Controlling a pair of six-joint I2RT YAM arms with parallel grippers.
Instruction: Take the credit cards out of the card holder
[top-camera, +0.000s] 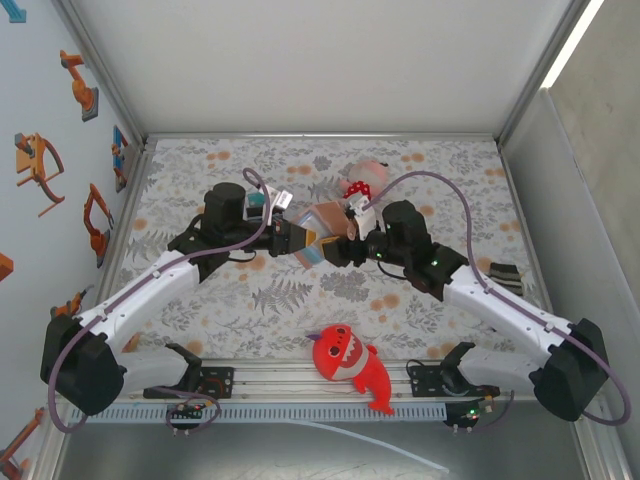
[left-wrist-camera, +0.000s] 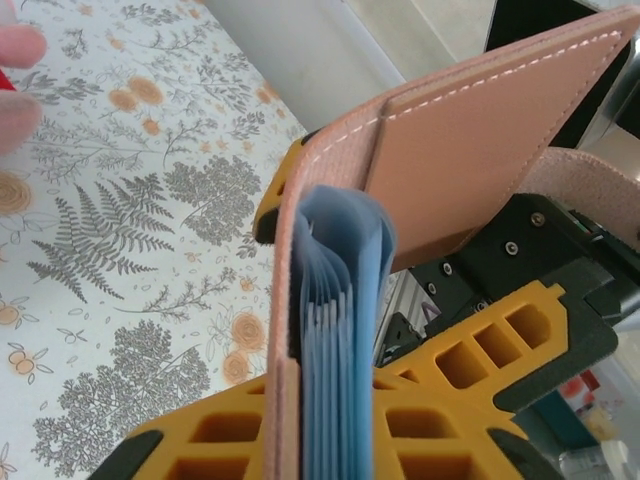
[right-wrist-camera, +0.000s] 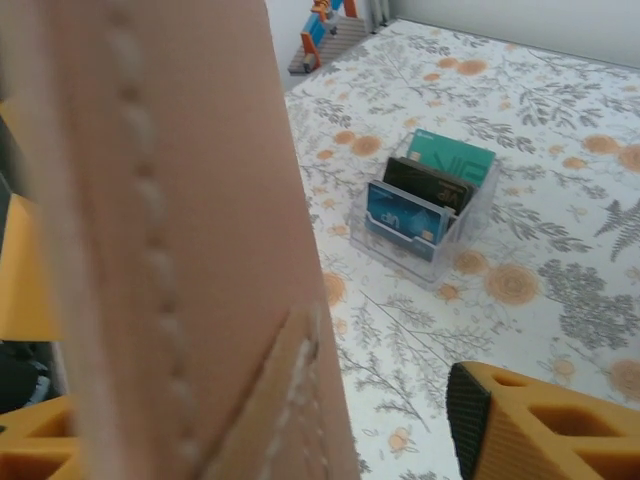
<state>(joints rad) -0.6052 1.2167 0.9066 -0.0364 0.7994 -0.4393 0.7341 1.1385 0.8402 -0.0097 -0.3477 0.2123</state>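
The tan-brown card holder (top-camera: 322, 217) hangs open above the middle of the table, between both grippers. My left gripper (left-wrist-camera: 330, 440) is shut on one leather half and its stack of blue-grey sleeves (left-wrist-camera: 340, 330); I cannot tell whether any card sits among them. Its other leather flap (right-wrist-camera: 170, 250) runs close past my right gripper (right-wrist-camera: 250, 420), which is open. The right yellow fingertip (right-wrist-camera: 480, 410) stands well apart from the leather. Three credit cards (right-wrist-camera: 425, 195), teal, black and blue, stand in a clear rack on the table.
A red plush shark (top-camera: 347, 366) lies at the near edge between the arm bases. A pink plush with a red spotted cap (top-camera: 358, 183) sits behind the grippers. A dark striped object (top-camera: 505, 276) lies by the right wall. Panels enclose the table.
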